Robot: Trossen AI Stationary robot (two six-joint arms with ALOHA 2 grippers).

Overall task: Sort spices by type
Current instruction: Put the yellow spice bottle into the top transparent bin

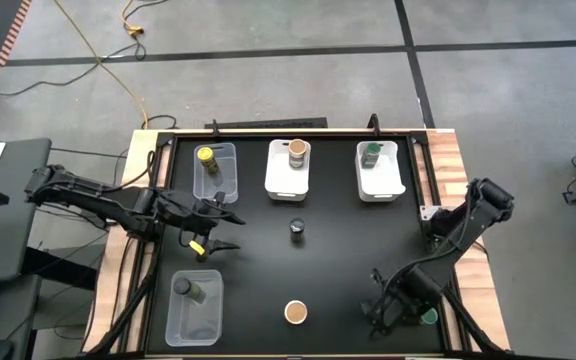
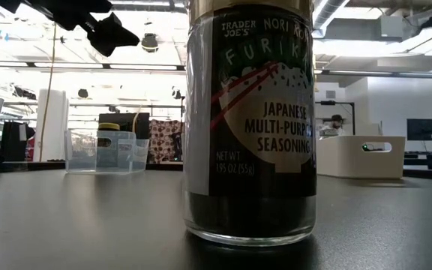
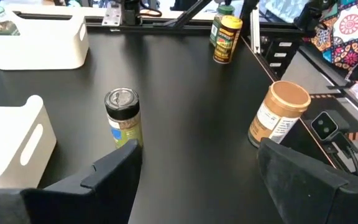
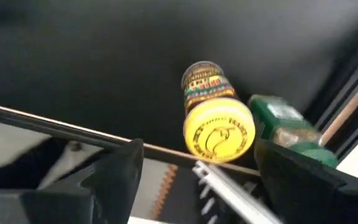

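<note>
Loose spices stand on the black table: a dark-grey-topped jar [image 1: 297,230] [image 3: 123,115] at the centre, a tan-topped jar [image 1: 295,312] [image 3: 279,112] near the front edge, and a yellow-topped jar [image 4: 219,134] beside a green-topped jar [image 1: 428,316] [image 4: 291,127] at the near right. My right gripper [image 1: 378,300] [image 4: 194,180] hangs open above the yellow and green jars, pointing down. It hides the yellow jar from the high view. My left gripper [image 1: 226,228] [image 3: 197,180] is open at the table's left, facing the grey-topped jar, with nothing between its fingers.
A clear bin [image 1: 215,175] with a yellow-topped jar, a white bin [image 1: 289,178] with a tan-topped jar and a white bin [image 1: 379,180] with a green-topped jar line the far side. A clear bin [image 1: 195,315] at the near left holds a grey-topped jar.
</note>
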